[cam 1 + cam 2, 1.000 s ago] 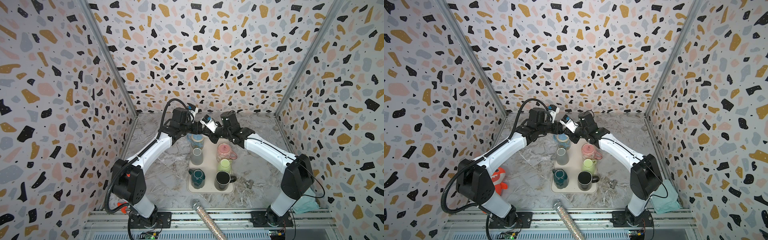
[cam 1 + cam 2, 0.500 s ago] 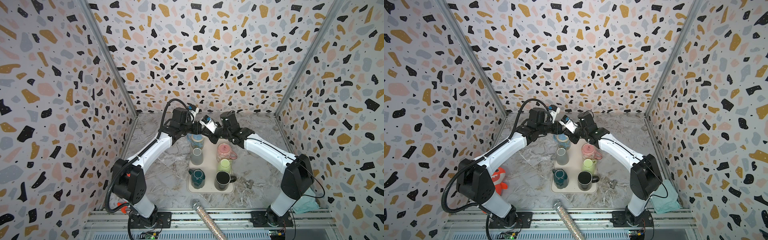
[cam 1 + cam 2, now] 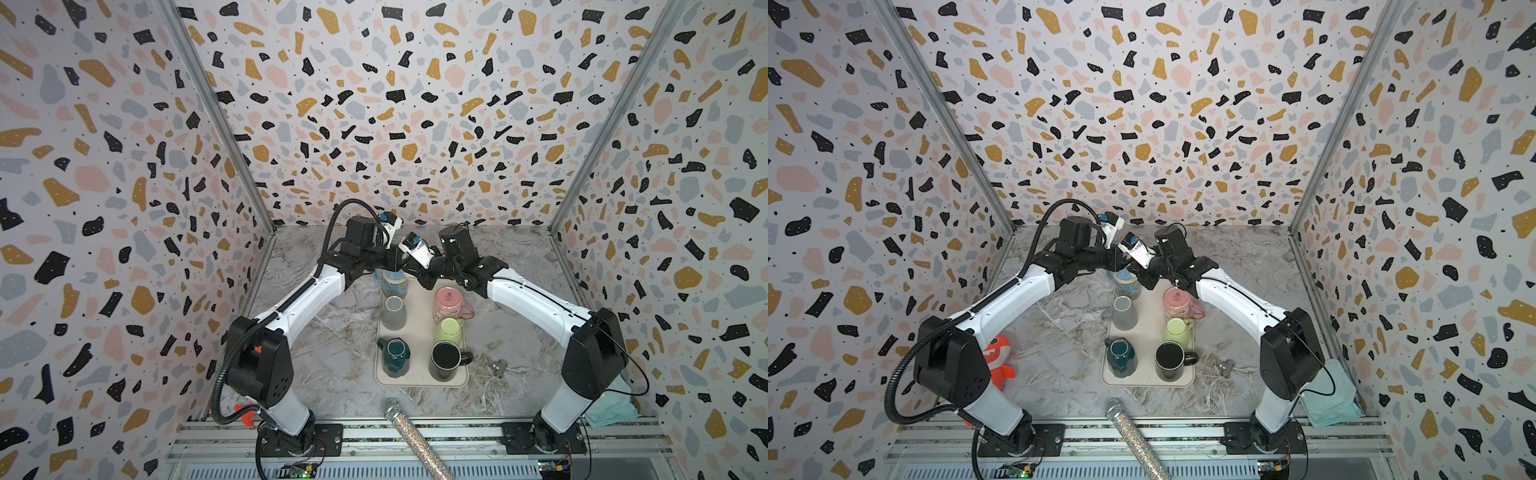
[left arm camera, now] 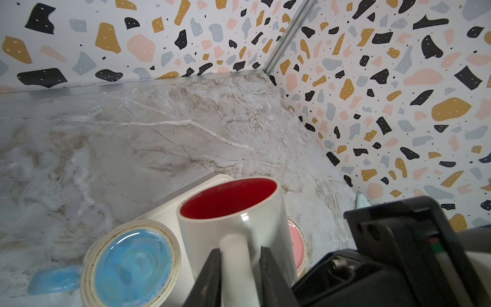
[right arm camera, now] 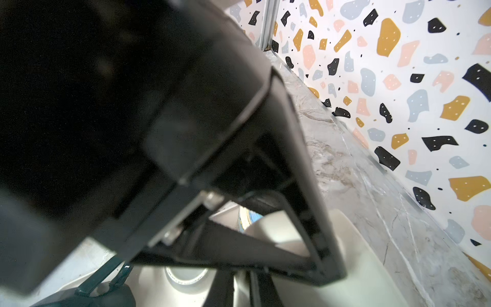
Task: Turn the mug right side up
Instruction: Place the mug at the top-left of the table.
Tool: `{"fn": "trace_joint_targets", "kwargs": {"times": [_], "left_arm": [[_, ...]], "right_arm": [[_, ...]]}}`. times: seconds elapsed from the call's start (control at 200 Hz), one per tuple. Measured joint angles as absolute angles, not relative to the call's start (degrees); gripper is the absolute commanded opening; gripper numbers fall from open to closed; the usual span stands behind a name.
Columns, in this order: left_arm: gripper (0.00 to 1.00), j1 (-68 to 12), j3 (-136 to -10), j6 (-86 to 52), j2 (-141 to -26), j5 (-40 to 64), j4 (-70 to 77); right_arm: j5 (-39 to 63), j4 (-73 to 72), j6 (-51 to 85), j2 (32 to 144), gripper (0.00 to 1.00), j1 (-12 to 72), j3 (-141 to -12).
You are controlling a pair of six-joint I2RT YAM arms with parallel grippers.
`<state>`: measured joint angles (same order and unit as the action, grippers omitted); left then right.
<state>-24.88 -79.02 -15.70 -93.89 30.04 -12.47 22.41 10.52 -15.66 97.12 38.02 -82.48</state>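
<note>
Now the left claw (image 4: 239, 256) gripped the mug (image 4: 212, 226) by its handle at the tray's (image 3: 415, 382) twelve o'clock, the right claw (image 5: 240, 289) closed; lowering it upright seemed next.

SURFACE MATERIALS AND FINISHES

The white mug (image 4: 233, 220) is glazed ceramic, glossy outside and glossy red inside. The blue-based mug (image 4: 132, 263) has a shiny glazed base ringed by a matt cream foot. The tray (image 3: 419, 328) looks like matt cream plastic. The tabletop (image 4: 159, 133) is smooth, marble-patterned, with a low sheen. The walls (image 3: 374, 104) are matt printed panels joined by brushed metal strips (image 3: 222, 124). The arm shells (image 3: 303, 299) are glossy white plastic; the fingers (image 4: 210, 279) of the left hand (image 4: 239, 249) are matt black. The microphone (image 3: 415, 436) is glitter-coated. The cloth (image 3: 1329, 399) is soft teal fabric.
</note>
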Motion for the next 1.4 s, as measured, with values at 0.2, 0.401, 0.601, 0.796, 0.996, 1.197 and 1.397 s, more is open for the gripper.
{"fn": "trace_joint_targets", "kwargs": {"times": [0.2,0.401,0.601,0.796,0.996,1.197,1.397], "left_arm": [[0.0,-24.86,-79.15,-15.9,-94.83,31.11,-12.01],[0.0,-24.88,-79.31,-16.75,-94.94,31.18,-11.31],[0.0,-25.21,-80.58,-17.8,-94.98,31.0,-11.18],[0.0,-25.34,-85.41,-18.22,-96.9,30.13,-12.23],[0.0,-24.73,-90.56,-18.22,-101.75,28.01,-13.32],[0.0,-22.59,-92.12,-18.22,-103.53,26.0,-13.65],[0.0,-17.67,-87.13,-18.17,-100.97,19.57,-6.94]], "right_arm": [[21.82,10.22,-15.07,97.01,0.0,37.93,-81.67],[20.91,9.61,-14.87,96.55,0.0,37.95,-81.19],[19.59,8.84,-15.09,95.26,0.09,38.0,-80.6],[17.96,7.03,-15.77,92.01,0.25,37.78,-79.72],[17.74,4.43,-15.81,86.96,0.27,38.06,-79.0],[16.4,4.01,-15.77,84.68,0.26,38.11,-77.14],[14.46,3.92,-15.35,83.11,0.26,37.93,-73.87]]}}
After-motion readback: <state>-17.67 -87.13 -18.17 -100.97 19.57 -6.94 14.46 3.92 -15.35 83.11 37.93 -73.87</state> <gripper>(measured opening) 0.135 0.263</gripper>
